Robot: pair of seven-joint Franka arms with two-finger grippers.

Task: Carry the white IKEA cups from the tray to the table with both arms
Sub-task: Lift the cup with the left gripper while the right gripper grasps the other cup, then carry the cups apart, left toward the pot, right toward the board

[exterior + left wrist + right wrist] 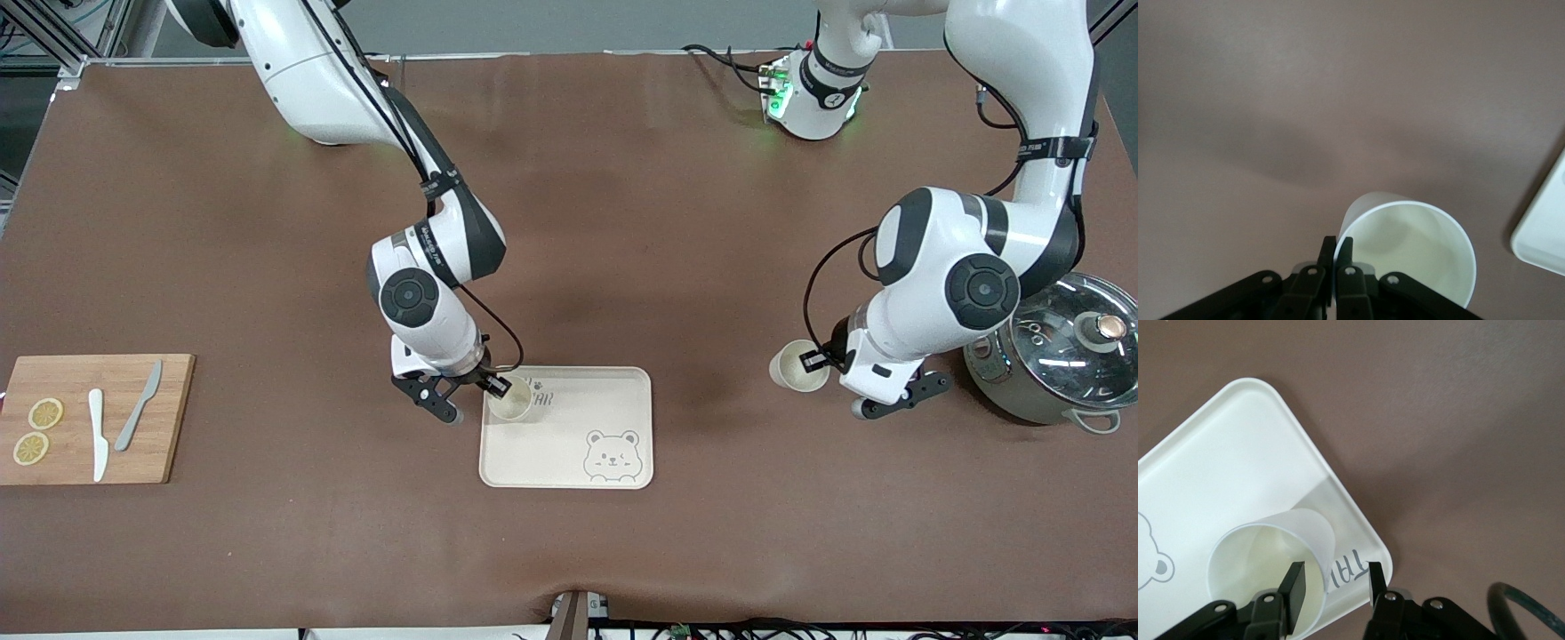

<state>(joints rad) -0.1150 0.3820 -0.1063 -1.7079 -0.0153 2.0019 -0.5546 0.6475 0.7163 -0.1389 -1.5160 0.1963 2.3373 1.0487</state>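
Note:
One white cup (509,398) stands on the cream bear tray (613,400), in the tray's corner toward the right arm. My right gripper (495,387) is open over that cup's rim. In the right wrist view one finger (1295,587) is inside the cup (1258,567) and the other is outside its wall, with a gap on both sides. The second white cup (798,364) is held high above the brown table, toward the left arm's end. My left gripper (822,360) is shut on its rim. The left wrist view shows the fingers (1337,241) pinching the cup's wall (1411,247).
A steel pot with a glass lid (1062,356) stands close beside the left arm's wrist. A wooden cutting board (93,418) at the right arm's end holds two lemon slices and two knives. The tray's corner shows in the left wrist view (1545,233).

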